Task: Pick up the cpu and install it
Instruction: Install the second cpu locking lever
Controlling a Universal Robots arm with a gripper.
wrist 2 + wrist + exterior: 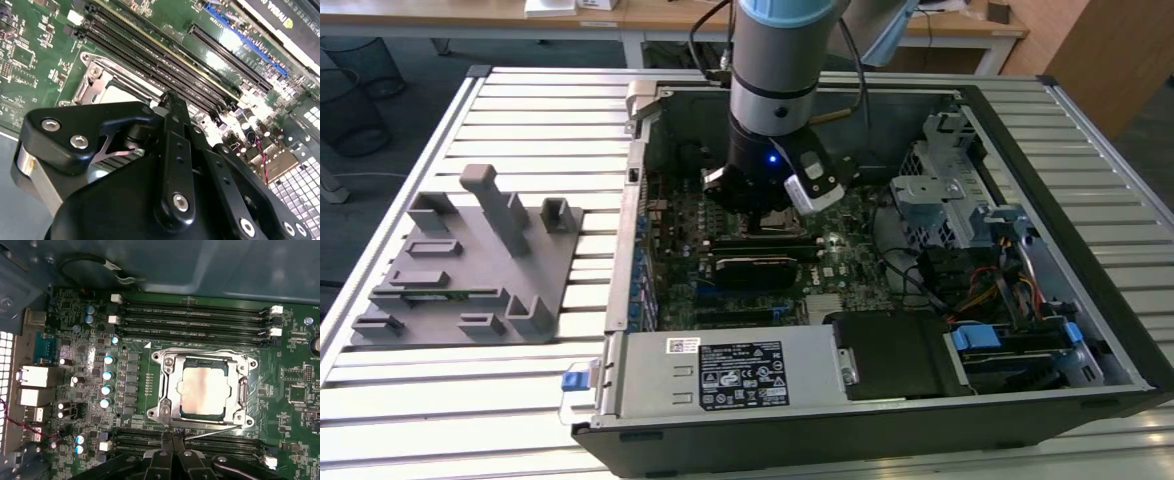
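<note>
Claw (172,440) hovers beside one cpu (205,390) seated in one socket (167,390).

Exterior high over open case (881,100), wrist views close — sharing motherboard socket (205,387)

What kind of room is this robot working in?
Probably a lab or workshop for robot testing. An open computer case lies on a slatted metal table, a grey holder block sits beside it, and desks stand behind. The arm reaches into the case, where the cpu sits in its socket.
</note>
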